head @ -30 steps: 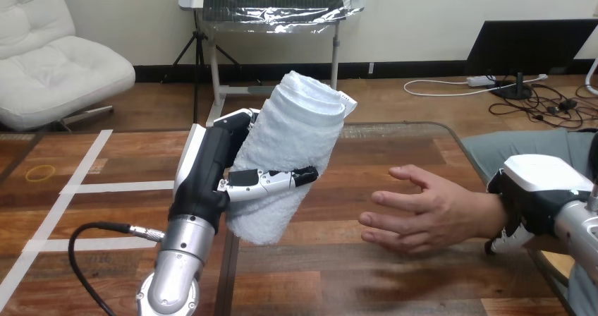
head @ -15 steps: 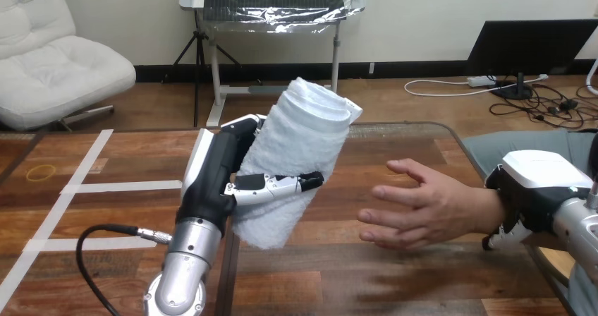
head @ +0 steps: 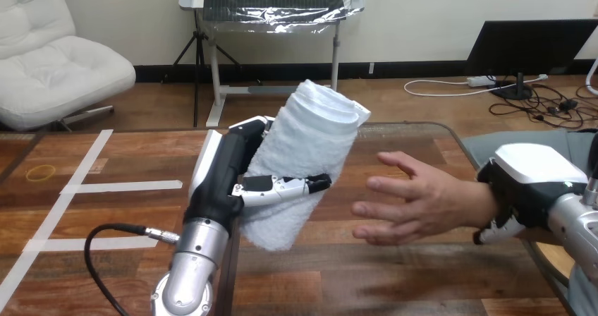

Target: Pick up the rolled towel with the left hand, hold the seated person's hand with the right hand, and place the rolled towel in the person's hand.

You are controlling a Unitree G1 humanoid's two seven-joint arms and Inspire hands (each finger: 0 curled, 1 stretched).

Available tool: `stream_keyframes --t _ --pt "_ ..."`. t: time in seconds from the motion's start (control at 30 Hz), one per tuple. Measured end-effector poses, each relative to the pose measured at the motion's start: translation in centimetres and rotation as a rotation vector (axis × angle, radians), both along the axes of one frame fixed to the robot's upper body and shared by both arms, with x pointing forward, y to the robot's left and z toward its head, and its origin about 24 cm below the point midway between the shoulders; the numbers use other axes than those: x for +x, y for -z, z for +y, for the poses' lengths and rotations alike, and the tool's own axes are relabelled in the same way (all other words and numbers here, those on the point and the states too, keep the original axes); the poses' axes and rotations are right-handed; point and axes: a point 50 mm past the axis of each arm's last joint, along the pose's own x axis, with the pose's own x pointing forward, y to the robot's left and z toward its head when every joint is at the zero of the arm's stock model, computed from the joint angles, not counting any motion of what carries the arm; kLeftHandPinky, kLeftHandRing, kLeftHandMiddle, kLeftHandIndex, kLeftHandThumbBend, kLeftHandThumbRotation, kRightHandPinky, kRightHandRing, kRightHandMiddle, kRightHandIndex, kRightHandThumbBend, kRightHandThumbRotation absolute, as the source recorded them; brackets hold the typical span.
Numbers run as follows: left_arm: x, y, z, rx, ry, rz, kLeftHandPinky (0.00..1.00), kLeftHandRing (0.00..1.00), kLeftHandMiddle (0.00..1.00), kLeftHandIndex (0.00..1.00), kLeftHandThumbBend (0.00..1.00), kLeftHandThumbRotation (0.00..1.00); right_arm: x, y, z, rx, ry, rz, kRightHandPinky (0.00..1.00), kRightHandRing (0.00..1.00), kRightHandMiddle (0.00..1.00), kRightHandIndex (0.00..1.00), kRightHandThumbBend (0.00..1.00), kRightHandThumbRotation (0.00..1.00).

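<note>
**Rolled towel (head: 310,147) raised; person's hand (head: 423,207) open beside it**

The white towel is held at frame centre, tilted with its top toward the right, above the table (head: 395,281). It is gripped by the left hand (head: 226,171). The person's hand is spread at centre right, near the towel.

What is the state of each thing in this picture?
rolled towel, rolled up, tilted, held above the table
left robot hand, shut on the rolled towel
right robot hand, curled round the person's wrist
person's hand, open, empty, apart from the rolled towel
</note>
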Motion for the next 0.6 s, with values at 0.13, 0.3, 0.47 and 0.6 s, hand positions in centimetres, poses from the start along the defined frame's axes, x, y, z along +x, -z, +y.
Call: stream_keyframes --t 0.13,0.3,0.47,0.6 --pt "0.0 0.0 -0.2 -0.004 0.005 0.002 0.38 0.41 0.43 0.51 0.6 0.0 0.0 -0.3 0.4 0.009 -0.016 -0.015 0.18 0.26 0.35 0.42 0.63 0.0" --pt "0.1 0.0 -0.6 -0.004 0.012 0.004 0.38 0.4 0.43 0.51 0.6 0.0 0.1 -0.8 0.8 0.015 -0.034 -0.031 0.18 0.25 0.35 0.41 0.62 0.0" --pt "0.1 -0.2 -0.9 -0.006 0.021 0.0 0.38 0.4 0.43 0.51 0.6 0.0 0.2 -1.2 1.3 0.016 -0.052 -0.039 0.17 0.25 0.35 0.41 0.61 0.0" --pt "0.3 -0.4 -1.1 -0.013 0.021 -0.008 0.38 0.4 0.43 0.51 0.6 0.0 0.2 -1.6 1.7 0.016 -0.062 -0.045 0.17 0.25 0.35 0.41 0.61 0.0"
